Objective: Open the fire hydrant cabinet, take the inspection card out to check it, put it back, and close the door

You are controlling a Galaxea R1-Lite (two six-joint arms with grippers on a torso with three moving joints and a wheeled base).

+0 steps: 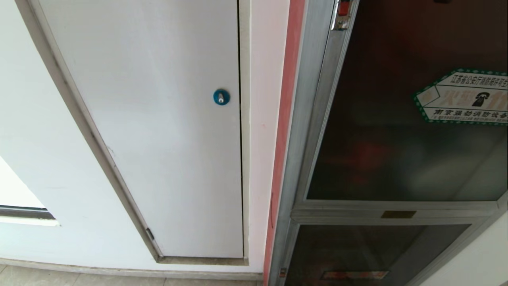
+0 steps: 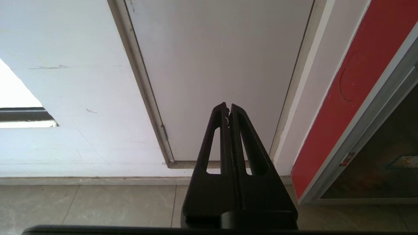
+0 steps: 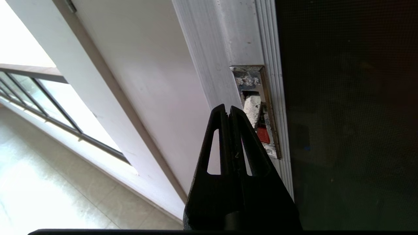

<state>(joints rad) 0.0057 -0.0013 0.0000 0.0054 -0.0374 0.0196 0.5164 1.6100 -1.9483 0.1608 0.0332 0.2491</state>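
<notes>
The fire hydrant cabinet [image 1: 301, 119] stands at the right of the head view, with a silver aluminium frame. Its door [image 1: 397, 131] is a dark tinted glass panel that looks shut, with a green-bordered hexagonal sticker [image 1: 464, 97] and a small red latch [image 1: 343, 8] at the top. In the right wrist view my right gripper [image 3: 228, 107] is shut and empty, its tips close in front of the door frame, just beside the recessed red latch [image 3: 263, 133]. My left gripper [image 2: 228, 107] is shut and empty, held well above the floor in front of the white door. The inspection card is hidden.
A plain white panel door [image 1: 158, 119] with a blue round lock [image 1: 221, 97] fills the wall left of the cabinet. A smaller lower glass door [image 1: 369, 254] sits under the main one. A window [image 3: 42, 98] and tiled floor [image 2: 98, 205] lie to the left.
</notes>
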